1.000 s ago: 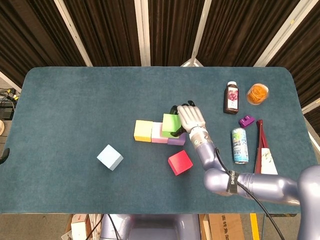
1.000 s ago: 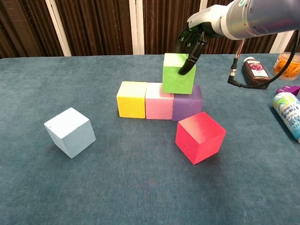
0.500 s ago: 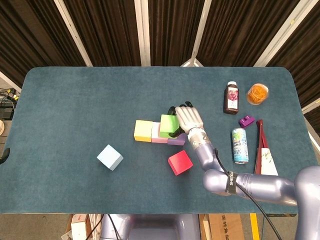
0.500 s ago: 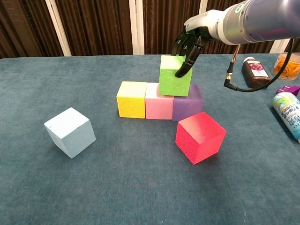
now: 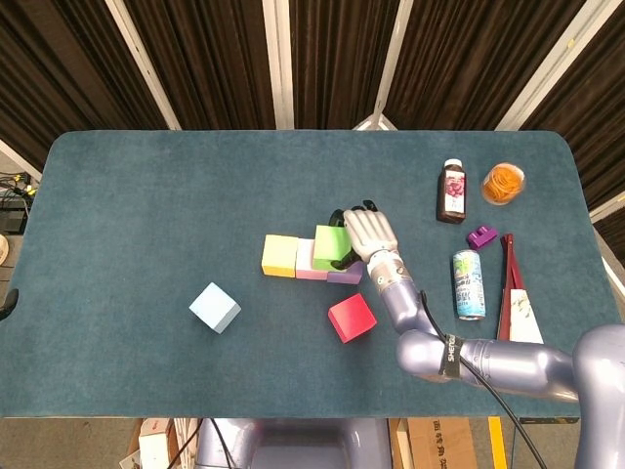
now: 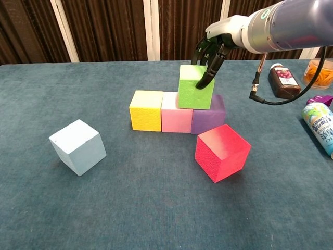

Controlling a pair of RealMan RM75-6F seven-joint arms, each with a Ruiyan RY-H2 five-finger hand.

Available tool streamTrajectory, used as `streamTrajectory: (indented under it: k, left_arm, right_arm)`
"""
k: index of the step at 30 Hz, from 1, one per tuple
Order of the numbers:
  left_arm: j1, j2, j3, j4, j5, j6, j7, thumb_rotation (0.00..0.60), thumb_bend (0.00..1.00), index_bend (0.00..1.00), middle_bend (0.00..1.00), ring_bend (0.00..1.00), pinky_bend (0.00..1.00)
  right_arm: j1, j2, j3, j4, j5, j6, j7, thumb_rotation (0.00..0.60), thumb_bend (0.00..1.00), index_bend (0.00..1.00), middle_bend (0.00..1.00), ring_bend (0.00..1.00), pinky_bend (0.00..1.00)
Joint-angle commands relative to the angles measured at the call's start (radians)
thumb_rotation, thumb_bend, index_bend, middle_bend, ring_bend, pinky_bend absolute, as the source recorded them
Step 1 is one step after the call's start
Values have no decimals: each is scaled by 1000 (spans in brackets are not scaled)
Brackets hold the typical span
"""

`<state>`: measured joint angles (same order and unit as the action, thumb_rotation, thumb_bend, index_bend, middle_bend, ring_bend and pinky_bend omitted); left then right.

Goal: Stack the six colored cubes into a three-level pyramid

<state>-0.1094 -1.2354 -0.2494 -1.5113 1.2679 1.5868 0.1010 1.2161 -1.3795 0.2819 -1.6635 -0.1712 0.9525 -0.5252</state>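
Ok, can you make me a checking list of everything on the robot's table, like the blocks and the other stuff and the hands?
Surface: teal table, felt-like cover.
Job's things: yellow cube, pink cube and purple cube in a touching row; green cube on top, over the pink-purple seam; red cube and light blue cube loose on the table.
Clutter: dark bottle, cup of orange bits, small purple piece, can lying down, maroon carton.
Hands: right hand holds the green cube; left hand just in view at the left edge.
Cables: black cable hanging from the right arm.
Surroundings: dark curtains behind.
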Motion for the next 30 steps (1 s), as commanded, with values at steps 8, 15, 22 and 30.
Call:
streamTrajectory:
  k: [8, 15, 22, 30]
  left_arm:
    - [-1, -1, -1, 0, -2, -1, 1, 600, 308, 51, 0, 0, 0]
    - [0, -1, -2, -1, -4, 1, 0, 600, 308, 51, 0, 0, 0]
    - [1, -1, -5, 0, -7, 2, -2, 600, 308, 51, 0, 0, 0]
    - [0, -1, -6, 0, -8, 2, -2, 600, 308, 51, 0, 0, 0]
  right_arm:
    - [-1, -2, 6, -6, -7, 2, -3, 600, 198, 365, 351, 200, 0]
    - [-1, -11, 7, -1, -4, 13, -9, 600, 197, 365, 350, 201, 0]
    - [0, -20, 12, 3, 1, 27, -17, 600, 198, 365, 350, 200, 0]
    - [2, -24, 18, 1, 7, 31, -28, 600, 198, 365, 348, 200, 0]
